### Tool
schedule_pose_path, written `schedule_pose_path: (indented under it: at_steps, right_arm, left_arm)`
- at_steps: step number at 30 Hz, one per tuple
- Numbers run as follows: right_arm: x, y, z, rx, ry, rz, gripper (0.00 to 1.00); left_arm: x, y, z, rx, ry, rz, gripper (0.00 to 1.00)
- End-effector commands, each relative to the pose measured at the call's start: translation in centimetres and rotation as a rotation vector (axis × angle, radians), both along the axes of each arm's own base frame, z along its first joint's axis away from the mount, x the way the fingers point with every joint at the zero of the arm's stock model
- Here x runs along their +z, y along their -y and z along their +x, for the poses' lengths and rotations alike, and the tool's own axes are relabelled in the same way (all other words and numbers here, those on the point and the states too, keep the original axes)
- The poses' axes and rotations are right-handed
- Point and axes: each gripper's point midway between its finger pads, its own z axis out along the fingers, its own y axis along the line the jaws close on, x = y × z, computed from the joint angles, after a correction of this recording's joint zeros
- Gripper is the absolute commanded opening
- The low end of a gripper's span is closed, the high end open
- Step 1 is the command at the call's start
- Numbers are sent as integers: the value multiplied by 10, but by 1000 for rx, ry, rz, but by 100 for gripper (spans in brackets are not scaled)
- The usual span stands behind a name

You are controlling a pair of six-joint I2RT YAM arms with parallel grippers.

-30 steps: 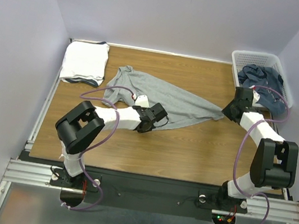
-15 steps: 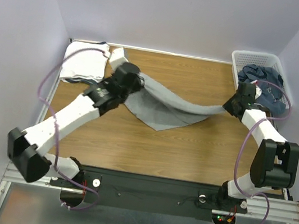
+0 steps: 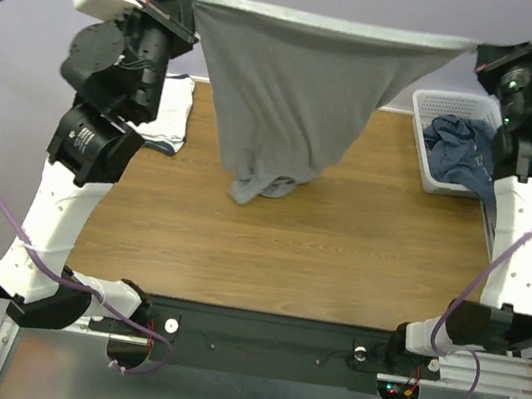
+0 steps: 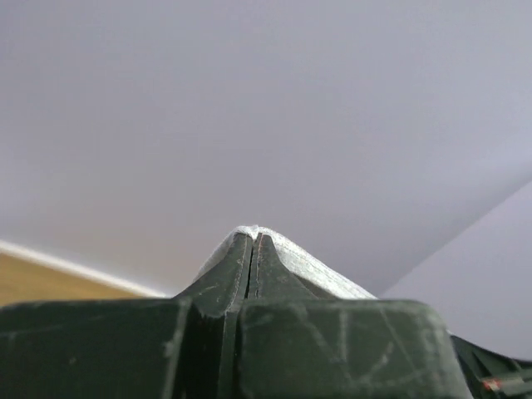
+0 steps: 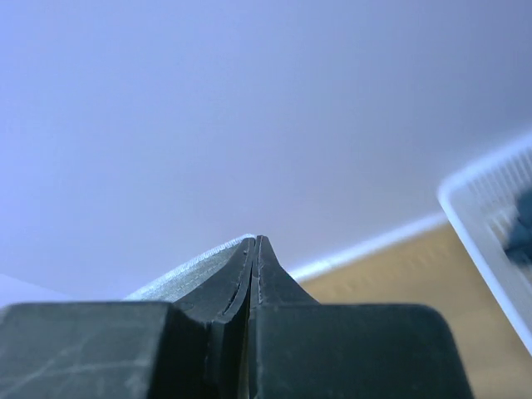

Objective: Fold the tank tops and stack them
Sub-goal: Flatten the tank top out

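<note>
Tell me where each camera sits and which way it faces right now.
Top external: above and behind the bases, looking down on the table; both arms show, left gripper and right gripper holding the grey tank top stretched between them.
Left wrist: on the left arm, looking past its shut fingers at the wall.
Right wrist: on the right arm, looking past its shut fingers at wall, table and white basket.
Shared: both wrist views show the tank top pinched at the tips.

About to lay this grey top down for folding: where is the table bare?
Bare wood: the near half of the table, nearer than the hanging grey tank top, and the strip between it and the basket. Crowded: the far-left corner, with the folded white stack.
</note>
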Motion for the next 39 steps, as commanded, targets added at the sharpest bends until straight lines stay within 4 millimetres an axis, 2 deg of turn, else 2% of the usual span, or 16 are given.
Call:
schedule_pose_path:
  at_steps: [1,6,11,20,25,27,29,30,31,32,33,34,36,37,38,39]
  right_arm:
    - [99,-2,-48,13,234,8,0]
    - [151,-3,-94,1,368,-16,0]
    - [172,6,-130,-61,435,-32,0]
    - [182,17,-152,-133,472,-24,1]
    - [205,21,-185,-169,550,-28,0]
    - [211,23,-193,-185,576,-46,1]
    - [210,24,-186,-185,568,-51,1]
    - [210,23,-181,-183,565,-52,0]
    - [202,22,-163,-167,535,-53,0]
    - [197,21,-153,-155,519,-46,0]
    - [191,20,-142,-145,499,-40,0]
    - [181,18,-121,-128,470,-40,0]
    - [166,17,-95,-112,434,-32,0]
    - [165,15,-85,-98,441,-36,0]
    - [153,15,-62,-86,415,-45,0]
    - [149,13,-52,-75,416,-53,0]
  left_arm:
    - [62,-33,-26,100,175,-31,0]
    - [89,-49,-44,139,257,-63,0]
    - [100,-62,-56,176,287,-85,0]
    - [114,-42,-41,95,302,-19,0]
    - [124,-15,-42,-78,370,20,0]
    - [123,-8,-36,-121,379,29,0]
    - [121,-5,-26,-158,374,23,0]
    - [121,-14,-17,-149,377,26,0]
    - [118,-1,-14,-252,373,12,0]
    - [108,4,5,-287,348,11,0]
    - [108,-5,16,-288,361,15,0]
    - [92,9,39,-381,318,4,0]
    - [94,14,54,-453,347,4,0]
    - [72,22,85,-511,299,19,0]
    - [82,24,82,-541,338,17,0]
    - [80,27,91,-560,342,20,0]
